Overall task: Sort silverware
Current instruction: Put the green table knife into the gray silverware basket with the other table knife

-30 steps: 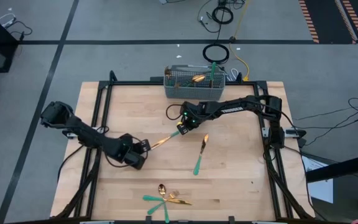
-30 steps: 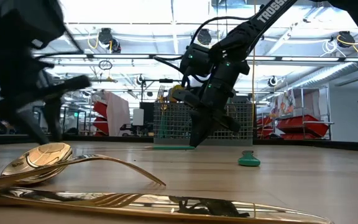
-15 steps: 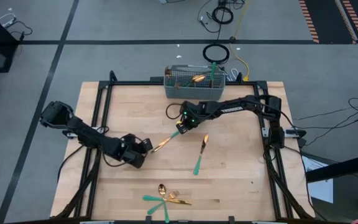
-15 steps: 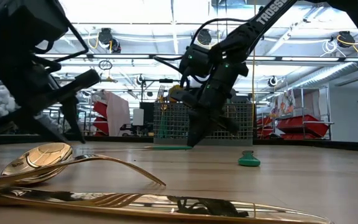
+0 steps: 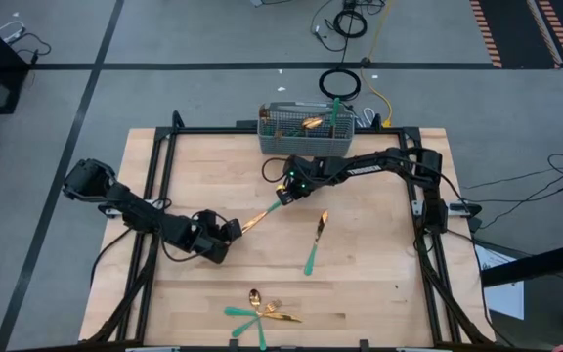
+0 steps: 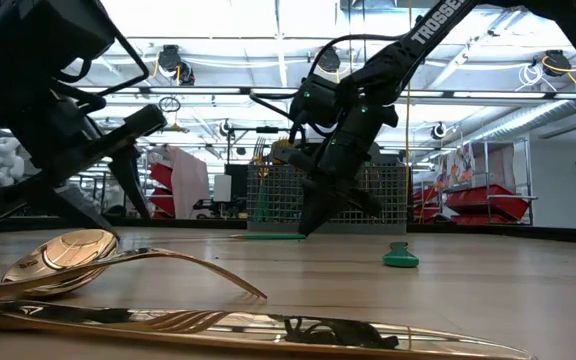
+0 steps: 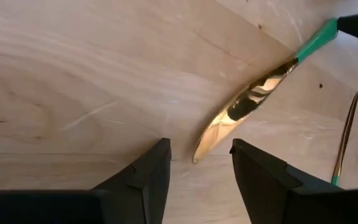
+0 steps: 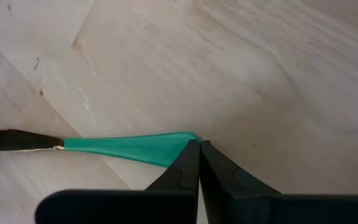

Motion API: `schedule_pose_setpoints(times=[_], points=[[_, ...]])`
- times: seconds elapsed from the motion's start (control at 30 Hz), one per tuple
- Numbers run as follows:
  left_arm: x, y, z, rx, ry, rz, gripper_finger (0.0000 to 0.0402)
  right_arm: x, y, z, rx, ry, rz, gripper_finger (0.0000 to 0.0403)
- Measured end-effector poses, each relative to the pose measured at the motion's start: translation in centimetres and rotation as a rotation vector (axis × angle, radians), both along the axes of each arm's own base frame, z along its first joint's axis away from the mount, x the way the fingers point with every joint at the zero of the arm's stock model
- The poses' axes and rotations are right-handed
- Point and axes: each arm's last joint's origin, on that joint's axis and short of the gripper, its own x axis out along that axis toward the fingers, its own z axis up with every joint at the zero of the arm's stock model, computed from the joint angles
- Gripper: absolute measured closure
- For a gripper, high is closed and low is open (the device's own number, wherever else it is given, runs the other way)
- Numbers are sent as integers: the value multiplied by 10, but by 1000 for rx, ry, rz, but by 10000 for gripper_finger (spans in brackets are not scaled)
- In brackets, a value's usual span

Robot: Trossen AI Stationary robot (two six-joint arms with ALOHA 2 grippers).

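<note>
A knife with a gold blade and a teal handle lies flat on the table's middle. My right gripper is shut at the handle's end, coming from the far right. My left gripper is open at the other end. Its fingers stand on either side of the blade's tip and touch nothing. Another teal-handled piece lies alone to the right. A small heap of spoon, fork and knife rests at the near edge, and it fills the foreground of the low view, a knife's gold blade foremost. My right gripper's shut fingertips bear on the free end of the knife's teal handle, slanting down from the far right. No gap shows between the fingers, and the handle runs away from them. The knife lies flat on the wood.
The grey mesh caddy stands at the far edge with a few pieces in it. Bare wood lies left of the knife and toward the near right. A black frame rail runs along the table's left side.
My left gripper has crept toward the right, nearing the knife's blade tip, with its fingers still apart. My right gripper and the knife have shifted slightly toward the far side.
</note>
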Motion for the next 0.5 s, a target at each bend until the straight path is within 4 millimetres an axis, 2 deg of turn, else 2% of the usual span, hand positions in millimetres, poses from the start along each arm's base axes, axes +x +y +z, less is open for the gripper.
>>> schedule_pose_setpoints(times=[0.5], points=[[14, 6, -6, 15, -20, -89, 223, 3, -3, 2, -33, -40, -25, 403]])
